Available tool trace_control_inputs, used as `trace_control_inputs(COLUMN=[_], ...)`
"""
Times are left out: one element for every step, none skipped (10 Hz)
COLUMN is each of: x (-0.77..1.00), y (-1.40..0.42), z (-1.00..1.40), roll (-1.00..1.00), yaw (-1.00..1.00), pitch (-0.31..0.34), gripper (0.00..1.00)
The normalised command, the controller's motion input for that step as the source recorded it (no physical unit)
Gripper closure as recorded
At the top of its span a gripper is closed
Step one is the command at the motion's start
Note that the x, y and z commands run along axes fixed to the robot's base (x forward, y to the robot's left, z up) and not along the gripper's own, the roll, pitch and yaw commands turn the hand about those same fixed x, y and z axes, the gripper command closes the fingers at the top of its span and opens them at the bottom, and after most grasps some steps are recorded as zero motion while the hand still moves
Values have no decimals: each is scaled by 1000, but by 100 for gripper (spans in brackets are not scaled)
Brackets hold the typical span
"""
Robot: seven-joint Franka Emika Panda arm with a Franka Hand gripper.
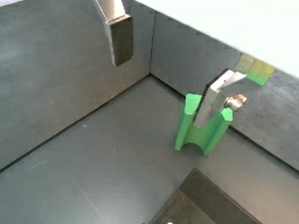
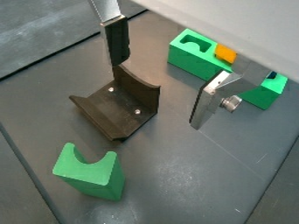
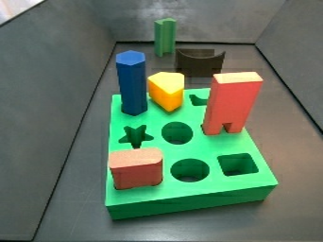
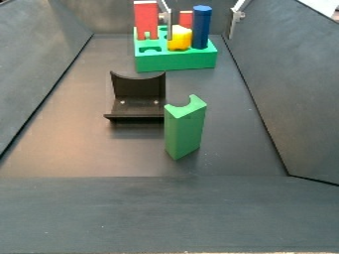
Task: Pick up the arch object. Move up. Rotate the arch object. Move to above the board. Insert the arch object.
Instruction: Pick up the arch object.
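Green arch object [image 4: 185, 127] upright on floor, board [image 4: 193, 59] beyond, gripper [image 2: 166, 74] jaws wide apart, holding nothing

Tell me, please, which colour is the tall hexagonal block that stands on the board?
The hexagonal block is blue; a side view shows it best, standing on the board. The gripper is away from it.

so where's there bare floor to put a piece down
Bare floor lies in front of the green arch block and between the black block and the board. The board's top is crowded. The pincer, open, hangs above the floor beside the black block.
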Motion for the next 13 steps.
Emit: trace_control_inputs(x=[0,254,557,640,537,434,274,217,169,94,0,0,0], y=[0,177,180,154,146,183,306,349,403,437,426,391,383], z=[-14,-203,-291,-354,-251,-254,-257,-243,-223,-294,-343,-351,-337], roll=[-10,0,0,0,36,49,7,0,0,0,0,0,0], yaw=[0,377,423,414,494,543,551,551,534,580,674,769,749], pitch=[0,49,77,60,43,23,0,0,0,0,0,-10,-26], gripper=[0,0,0,0,0,0,0,0,0,0,0,0,0])
